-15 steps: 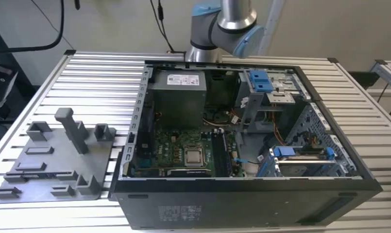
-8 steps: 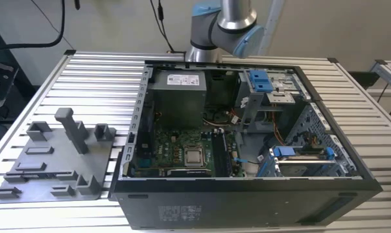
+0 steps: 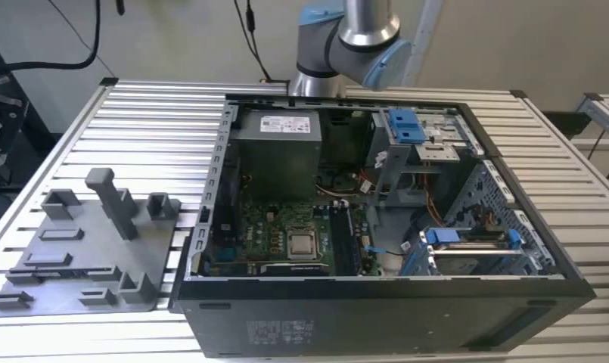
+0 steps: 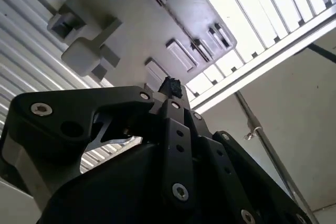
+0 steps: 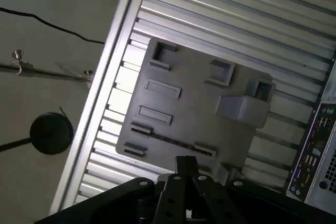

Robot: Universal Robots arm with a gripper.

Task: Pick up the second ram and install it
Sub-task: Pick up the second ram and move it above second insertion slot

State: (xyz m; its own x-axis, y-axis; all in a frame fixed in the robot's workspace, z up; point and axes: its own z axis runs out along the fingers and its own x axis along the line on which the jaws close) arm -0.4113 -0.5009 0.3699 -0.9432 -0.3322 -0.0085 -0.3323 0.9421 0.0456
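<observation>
The second ram (image 5: 170,139) is lying as a thin dark strip in a slot of the grey holder plate (image 5: 194,98), along the plate edge nearest the gripper in the first wrist view. Its long axis is running crosswise just ahead of the gripper (image 5: 185,164), which is hovering above the plate, apart from it, with fingers looking together and holding nothing. The plate is sitting on the slatted tabletop (image 5: 247,3) beside the open computer case (image 3: 385,310).

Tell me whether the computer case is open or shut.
Open. In the exterior view the computer case lies on its side with no cover over it, and the motherboard inside shows.
</observation>
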